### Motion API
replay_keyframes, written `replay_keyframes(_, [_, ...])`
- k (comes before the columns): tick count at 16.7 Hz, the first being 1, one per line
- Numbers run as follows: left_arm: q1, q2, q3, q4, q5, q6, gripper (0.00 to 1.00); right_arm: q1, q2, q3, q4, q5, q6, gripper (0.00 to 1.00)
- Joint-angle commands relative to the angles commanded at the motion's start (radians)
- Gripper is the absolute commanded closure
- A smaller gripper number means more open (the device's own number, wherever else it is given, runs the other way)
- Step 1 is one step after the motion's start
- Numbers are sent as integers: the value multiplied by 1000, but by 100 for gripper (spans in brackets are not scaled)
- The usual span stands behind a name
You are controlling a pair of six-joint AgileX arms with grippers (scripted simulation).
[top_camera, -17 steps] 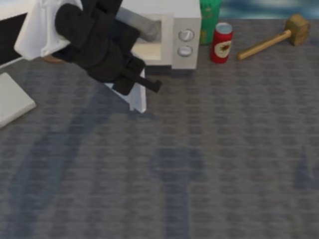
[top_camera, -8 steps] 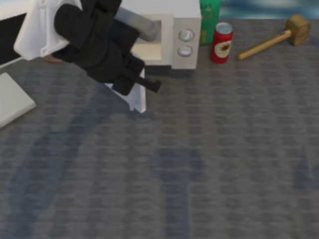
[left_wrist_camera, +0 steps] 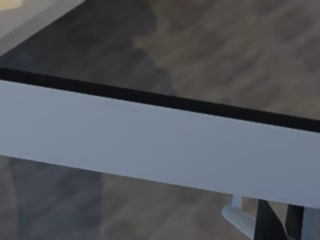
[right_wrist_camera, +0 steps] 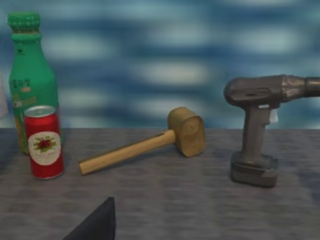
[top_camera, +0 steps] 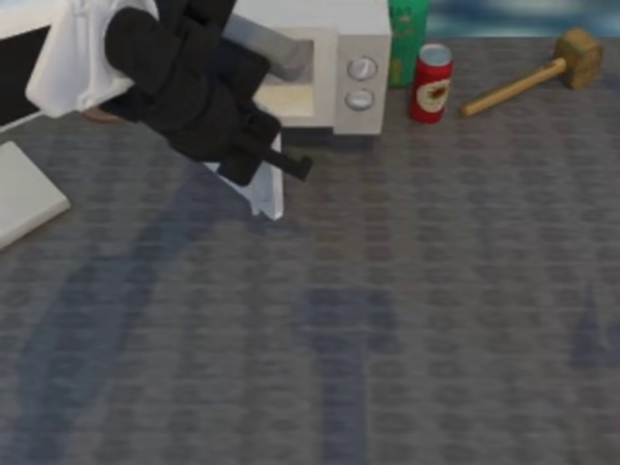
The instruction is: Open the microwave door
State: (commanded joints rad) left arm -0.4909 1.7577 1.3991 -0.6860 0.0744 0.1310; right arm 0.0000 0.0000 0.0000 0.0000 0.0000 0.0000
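Observation:
The white microwave (top_camera: 360, 58) stands at the back of the table, its cavity (top_camera: 291, 97) showing. The microwave door (top_camera: 269, 192) is swung out toward the front and appears edge-on. My left gripper (top_camera: 291, 167) sits at the door's outer edge, shut on the slim handle. In the left wrist view the door (left_wrist_camera: 150, 135) is a white band, with the handle (left_wrist_camera: 239, 219) beside a dark finger (left_wrist_camera: 270, 222). My right gripper is out of the top view; one dark part of it (right_wrist_camera: 97, 225) shows low in the right wrist view.
A red can (top_camera: 430, 83), a green bottle (top_camera: 408, 29) and a wooden mallet (top_camera: 542, 70) lie right of the microwave. A grey drill (right_wrist_camera: 257, 135) stands right of the mallet (right_wrist_camera: 150, 142). A flat white slab (top_camera: 24, 194) lies at the left edge.
The left gripper and the door's outer edge have crept a touch to the left and back, the door swinging slightly wider. Nothing else has moved.

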Motion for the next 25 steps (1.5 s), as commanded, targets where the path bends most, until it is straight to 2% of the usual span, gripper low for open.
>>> replay_keyframes(9, [-3,2,-5,0,8,0,100,0,0,0,0,0,0,0])
replay_keyframes(17, [61,-54,-61,-14,91,161,100,0,0,0,0,0,0,0])
replay_keyframes(25, [63,-57,-63,-14,94,167,100,0,0,0,0,0,0,0])
